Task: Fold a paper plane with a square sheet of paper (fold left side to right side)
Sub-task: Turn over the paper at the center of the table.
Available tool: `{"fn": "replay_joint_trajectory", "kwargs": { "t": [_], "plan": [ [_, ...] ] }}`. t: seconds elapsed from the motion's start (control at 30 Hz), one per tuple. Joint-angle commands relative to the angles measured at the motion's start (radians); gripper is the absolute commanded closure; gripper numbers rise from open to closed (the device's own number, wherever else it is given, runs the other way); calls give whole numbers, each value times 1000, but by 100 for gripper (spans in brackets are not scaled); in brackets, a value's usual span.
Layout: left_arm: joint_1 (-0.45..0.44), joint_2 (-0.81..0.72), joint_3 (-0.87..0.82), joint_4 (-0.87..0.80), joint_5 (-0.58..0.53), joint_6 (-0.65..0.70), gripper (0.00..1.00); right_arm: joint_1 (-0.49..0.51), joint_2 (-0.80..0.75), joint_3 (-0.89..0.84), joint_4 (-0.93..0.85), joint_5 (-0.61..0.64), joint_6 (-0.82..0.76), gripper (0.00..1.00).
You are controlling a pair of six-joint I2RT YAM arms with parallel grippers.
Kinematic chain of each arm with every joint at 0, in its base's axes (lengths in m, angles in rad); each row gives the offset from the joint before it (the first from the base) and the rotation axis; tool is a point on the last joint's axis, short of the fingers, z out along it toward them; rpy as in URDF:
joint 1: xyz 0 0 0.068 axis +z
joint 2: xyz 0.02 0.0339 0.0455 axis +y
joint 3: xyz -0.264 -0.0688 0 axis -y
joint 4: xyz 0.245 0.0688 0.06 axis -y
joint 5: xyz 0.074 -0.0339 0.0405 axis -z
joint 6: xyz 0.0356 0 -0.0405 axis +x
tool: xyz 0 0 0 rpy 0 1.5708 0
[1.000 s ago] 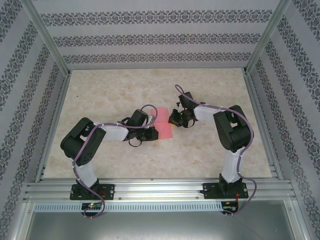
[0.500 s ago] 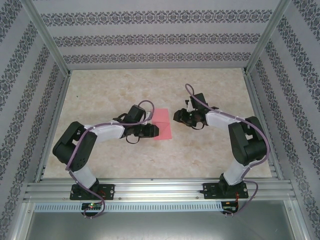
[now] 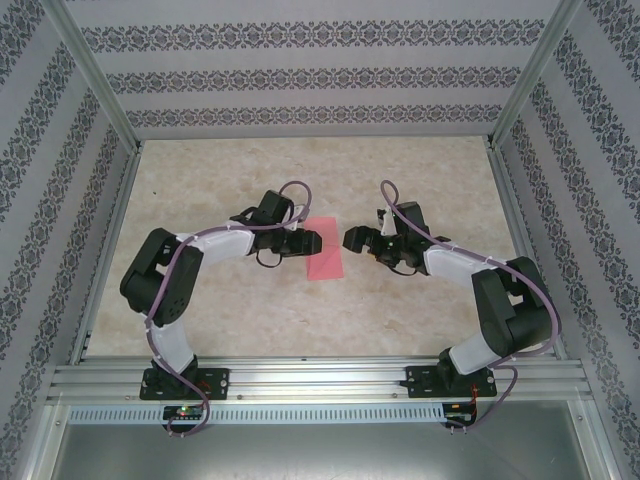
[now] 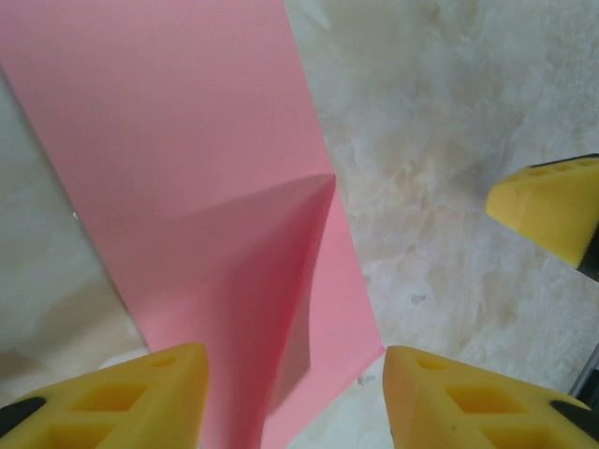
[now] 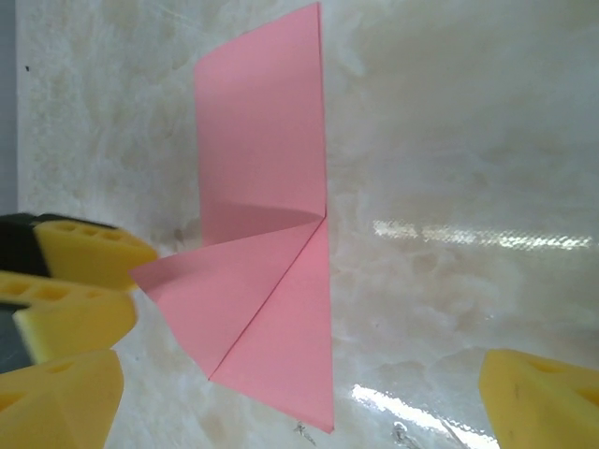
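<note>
As I stand at the near edge by the arm bases (image 3: 185, 380), I see both arms reach in toward the middle of the table (image 3: 420, 310). The left gripper (image 3: 308, 243) has its yellow fingers apart and holds nothing. The right gripper (image 3: 352, 238) faces it with its fingers spread wide, and it holds nothing too.

Between the two lies the pink paper (image 3: 325, 262), down on the table. The left gripper is right at its left edge. The right gripper is a little way off its right edge.

The paper is not a square shape. It looks folded in half into a tall strip, so I think the left-to-right fold is done. One corner is turned over into a flap (image 5: 225, 290) shaped like a triangle. The flap does not lie flat. It lifts up and pokes out to the side, so I think it needs pressing down. The other corner and the wings are left to do, so the plane is far from ready.

Past the paper, the table runs on to the patterned walls (image 3: 300, 80).
</note>
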Motion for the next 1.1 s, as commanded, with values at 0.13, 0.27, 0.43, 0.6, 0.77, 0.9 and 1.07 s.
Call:
{"fn": "replay_joint_trajectory", "kwargs": {
  "t": [0.13, 0.27, 0.43, 0.6, 0.77, 0.9, 1.07],
  "plan": [
    [10, 44, 59, -49, 2, 50, 70, 28, 27, 2, 111, -78, 25, 2],
    [18, 19, 41, -46, -8, 51, 85, 51, 63, 19, 141, -96, 36, 2],
    [34, -22, 3, -44, -17, 54, 89, 70, 111, 52, 166, -116, 57, 17],
    [44, -45, -27, -32, -21, 50, 89, 90, 170, 91, 192, -138, 81, 24],
    [47, -40, -32, -23, -13, 48, 88, 115, 227, 142, 199, -149, 88, 28],
    [50, -38, -32, -21, -16, 47, 88, 124, 284, 183, 203, -152, 99, 34],
    [55, -31, -35, -17, -16, 41, 87, 136, 344, 223, 219, -164, 117, 42]
  ]
}}
